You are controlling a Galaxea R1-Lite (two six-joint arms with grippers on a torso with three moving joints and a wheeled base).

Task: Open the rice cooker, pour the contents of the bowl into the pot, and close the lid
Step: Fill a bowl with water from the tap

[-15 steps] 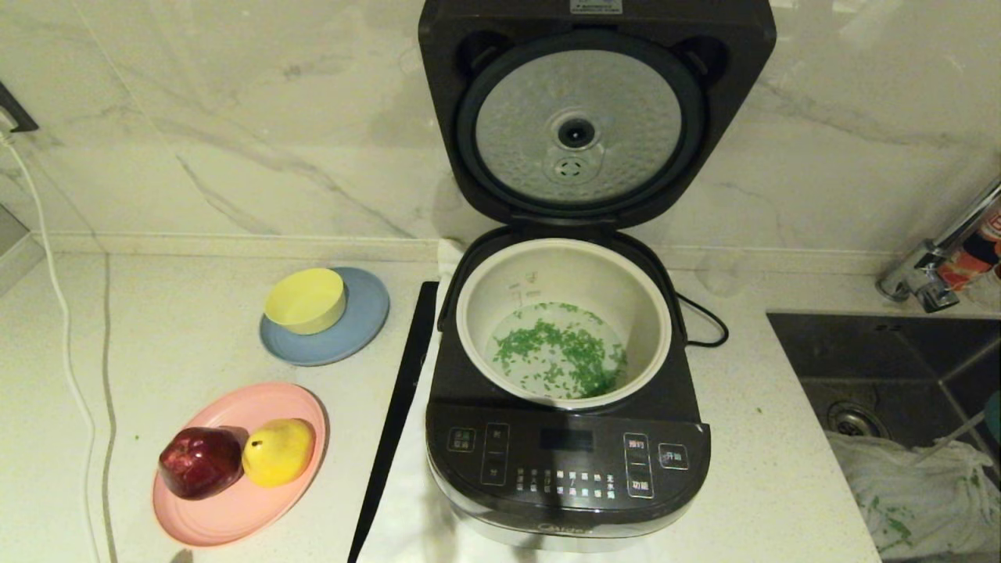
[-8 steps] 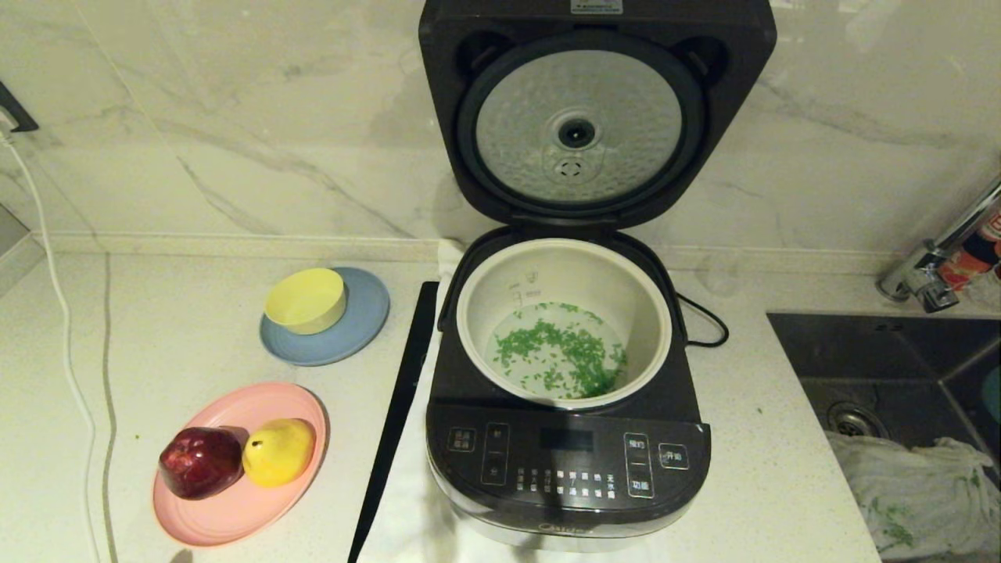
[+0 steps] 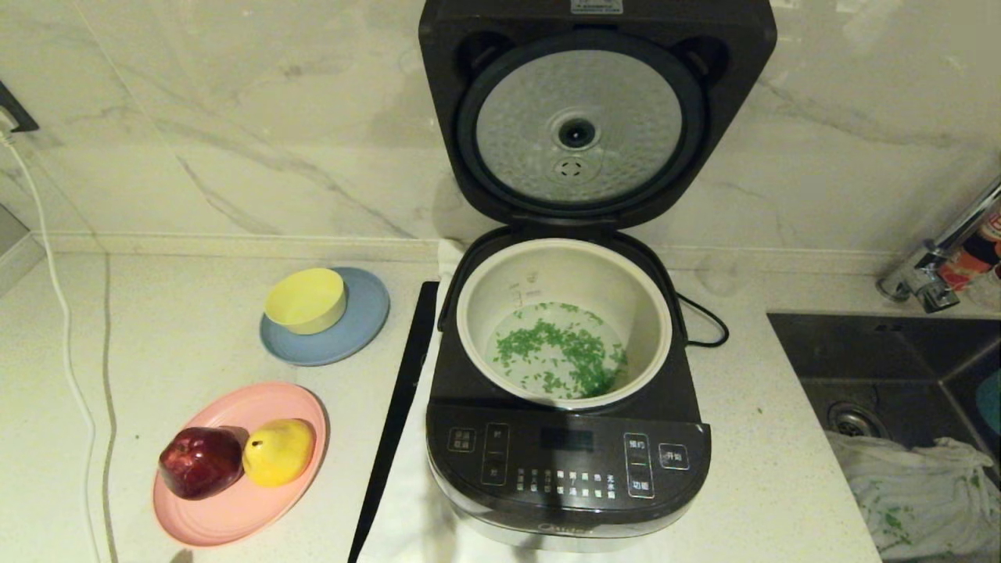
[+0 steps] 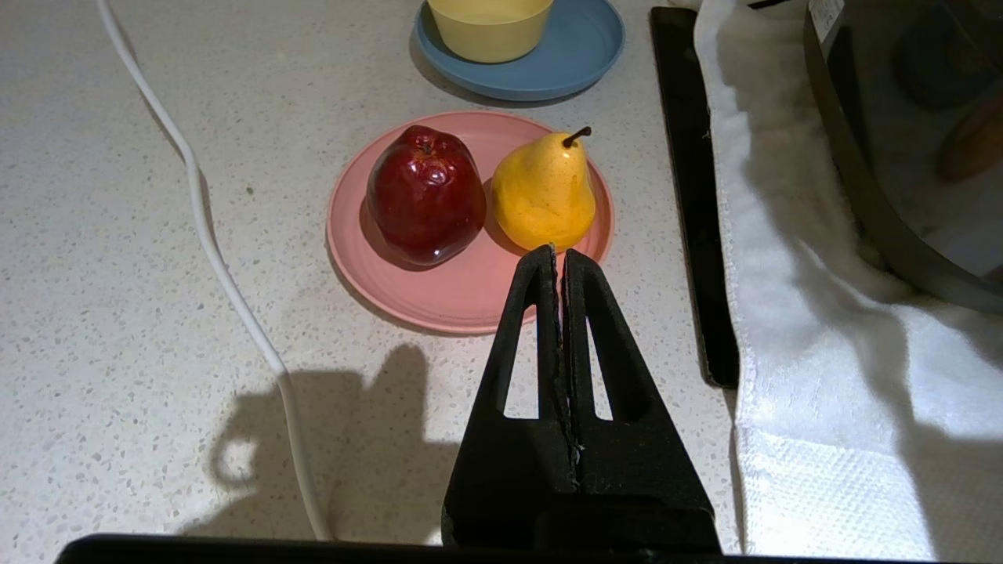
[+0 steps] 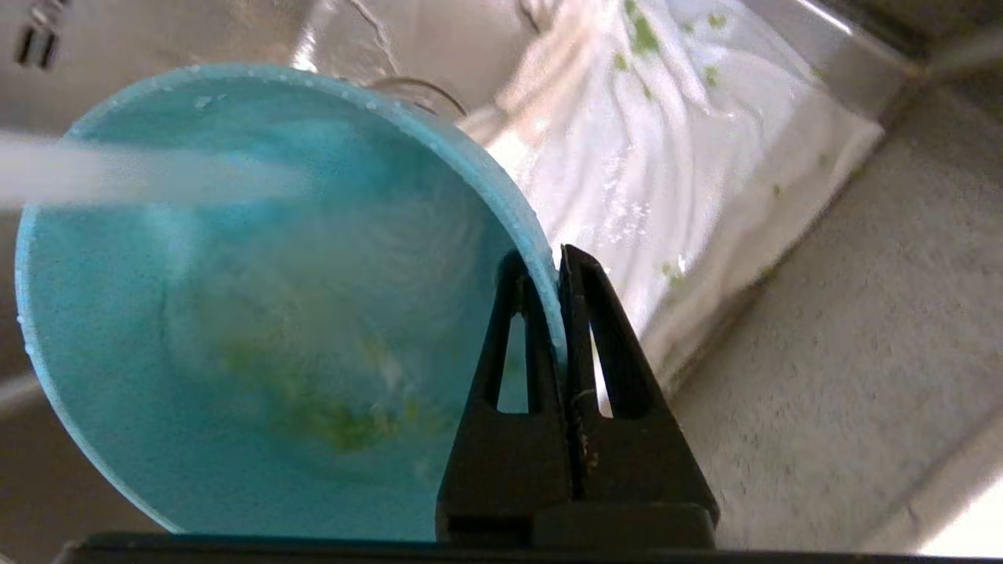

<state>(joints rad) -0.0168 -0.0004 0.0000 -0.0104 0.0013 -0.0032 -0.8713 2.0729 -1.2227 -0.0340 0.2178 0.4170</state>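
Holding the bowl (image 5: 235,313) by its rim, my right gripper (image 5: 558,262) is pinched tight on the teal wall, one finger inside, one outside. Bowl is roughly upright, mouth toward the wrist camera, wet, a smear of green bits low on its inside. It hangs over the sink (image 3: 884,352), right of the rice cooker (image 3: 567,461); only a sliver of teal shows at the head view's right edge (image 3: 993,403). A white cloth (image 5: 666,157) speckled with green lies in the sink just beyond the bowl. A pale blurred streak crosses the bowl's mouth; can't tell what it is.

My left gripper (image 4: 559,254) hangs parked to the left of the cooker, fingers pressed together, nothing in them, pointing toward the pink plate (image 4: 462,301) with the red apple (image 4: 425,194) and yellow pear (image 4: 543,190). Farther on sits the yellow bowl (image 4: 487,23) on the grey-blue plate (image 4: 580,55).

Rice cooker stands on a white towel (image 4: 791,329), a black strip (image 4: 693,196) along its left side. Lid (image 3: 596,109) is up, near vertical against the marble wall, its dimpled silver disc facing me. The pot (image 3: 563,322) sits in the cooker body, chopped green pieces (image 3: 559,356) scattered over its bottom. White cable (image 4: 211,243) runs along the counter far left of the cooker; faucet (image 3: 931,266) far right of it.
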